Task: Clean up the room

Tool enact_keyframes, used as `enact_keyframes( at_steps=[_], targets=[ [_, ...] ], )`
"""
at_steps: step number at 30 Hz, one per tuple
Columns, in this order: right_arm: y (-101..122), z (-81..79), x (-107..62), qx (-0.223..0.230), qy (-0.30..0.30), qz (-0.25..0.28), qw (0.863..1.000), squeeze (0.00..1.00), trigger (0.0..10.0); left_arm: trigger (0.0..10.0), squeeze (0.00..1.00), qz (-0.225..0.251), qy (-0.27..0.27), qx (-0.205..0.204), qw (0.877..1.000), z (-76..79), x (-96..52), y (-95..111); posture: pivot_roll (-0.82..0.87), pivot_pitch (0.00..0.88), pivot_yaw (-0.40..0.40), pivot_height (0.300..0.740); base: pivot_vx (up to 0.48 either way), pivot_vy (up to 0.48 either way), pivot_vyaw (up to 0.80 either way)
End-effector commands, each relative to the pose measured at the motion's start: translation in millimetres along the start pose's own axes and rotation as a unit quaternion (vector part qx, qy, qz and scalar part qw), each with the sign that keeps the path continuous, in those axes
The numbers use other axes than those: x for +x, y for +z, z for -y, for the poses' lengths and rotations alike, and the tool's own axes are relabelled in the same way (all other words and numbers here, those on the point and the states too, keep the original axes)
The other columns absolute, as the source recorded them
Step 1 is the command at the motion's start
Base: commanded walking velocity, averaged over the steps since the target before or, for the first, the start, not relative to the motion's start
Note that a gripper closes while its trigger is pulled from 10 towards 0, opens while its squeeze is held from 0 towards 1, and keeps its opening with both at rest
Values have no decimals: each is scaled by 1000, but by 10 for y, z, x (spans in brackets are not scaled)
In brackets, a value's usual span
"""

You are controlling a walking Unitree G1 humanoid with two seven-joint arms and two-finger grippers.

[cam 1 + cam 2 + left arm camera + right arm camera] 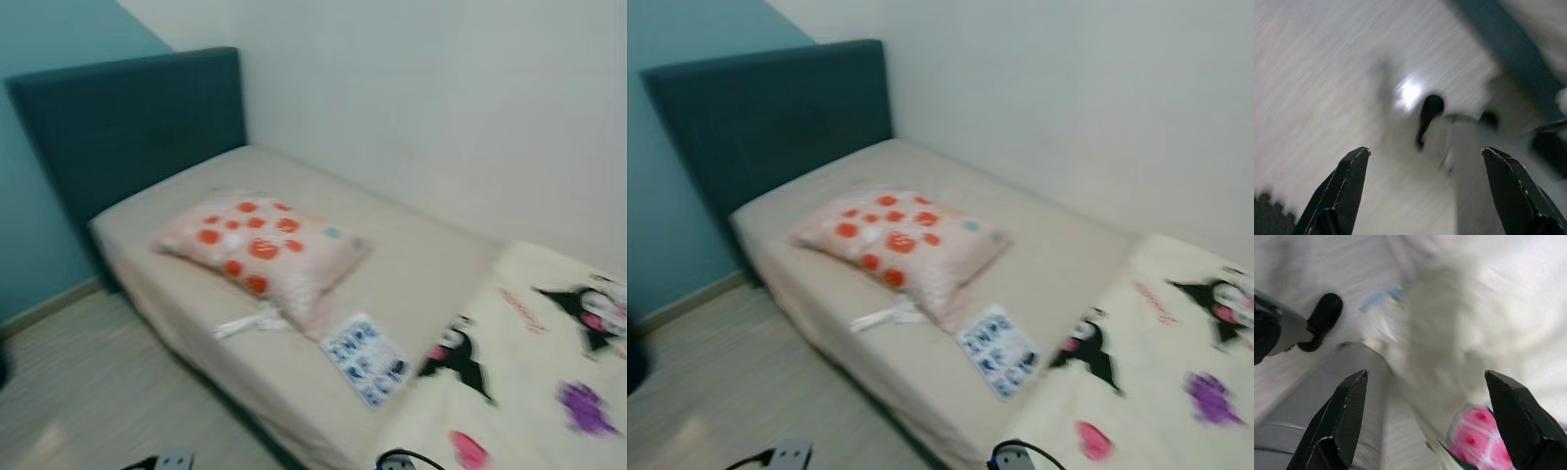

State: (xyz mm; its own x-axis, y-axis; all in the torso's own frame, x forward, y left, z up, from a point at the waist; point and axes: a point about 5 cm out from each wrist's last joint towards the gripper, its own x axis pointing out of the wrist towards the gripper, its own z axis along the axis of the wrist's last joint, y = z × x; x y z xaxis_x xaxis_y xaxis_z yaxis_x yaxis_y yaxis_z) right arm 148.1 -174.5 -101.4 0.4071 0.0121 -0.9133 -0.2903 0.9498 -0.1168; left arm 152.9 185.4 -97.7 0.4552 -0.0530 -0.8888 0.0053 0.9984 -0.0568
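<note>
Standing over the bedside, both arms hang low with their pincers spread wide and nothing between the fingers. The left gripper (1425, 156) points down at the pale wood-grain floor (1312, 73); beyond its tips lies a blurred dark shape I cannot make out, and further off runs the dark teal base of the bed (1508, 44). The right gripper (1425, 382) hangs by the bed's edge, and just past its fingertips is the cream blanket (1508, 308), with a pink print (1474, 435) close to one finger.

Ahead of both grippers, up on the beige mattress (411, 255), lies a pink pillow with red-orange spots (257, 245), well beyond their reach. Just beside the pillow's near corner sits a small white crumpled thing (250, 323), too blurred to name, and a flat sheet with blue pictures (365, 358) rests near the mattress edge. The cream blanket with black cartoon figures (529, 362) covers the nearer end of the bed on the right gripper's side. The teal headboard (127, 127) stands at the far end against the wall.
</note>
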Motion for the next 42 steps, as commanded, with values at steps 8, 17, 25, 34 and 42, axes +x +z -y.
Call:
enact_keyframes(
  at_steps=[8, 17, 25, 34, 42],
  targets=[
    [-94, -19, -6, -2, 1, -18, 1000, 0, 10000, 10000, 0, -6, 0, 0, 1000, -3, -1, -19, -65, 0, -57, 740, 0, 0, 248],
    [-96, -19, -7, -23, 1, -20, 1000, 0, 10000, 10000, 0, -2, 11, -7, 1000, -13, -4, -30, -19, 0, -85, 740, 0, 0, 0],
    [-48, 21, -5, -104, 3, -18, 994, 0, 10000, 10000, 0, 23, 37, -72, 996, 7, -1, -21, 141, 12, -186, 740, 0, 0, 0],
    [11, 18, -1, -117, -16, 5, 993, 0, 10000, 10000, 0, 30, 50, -105, 993, -25, -6, -18, 171, 28, -149, 740, 0, 0, 0],
    [-23, -20, -2, -22, -19, 5, 1000, 0, 10000, 10000, 0, 16, 43, -64, 997, -68, -10, -9, 130, 34, -121, 740, 0, 0, 0]
  ],
)
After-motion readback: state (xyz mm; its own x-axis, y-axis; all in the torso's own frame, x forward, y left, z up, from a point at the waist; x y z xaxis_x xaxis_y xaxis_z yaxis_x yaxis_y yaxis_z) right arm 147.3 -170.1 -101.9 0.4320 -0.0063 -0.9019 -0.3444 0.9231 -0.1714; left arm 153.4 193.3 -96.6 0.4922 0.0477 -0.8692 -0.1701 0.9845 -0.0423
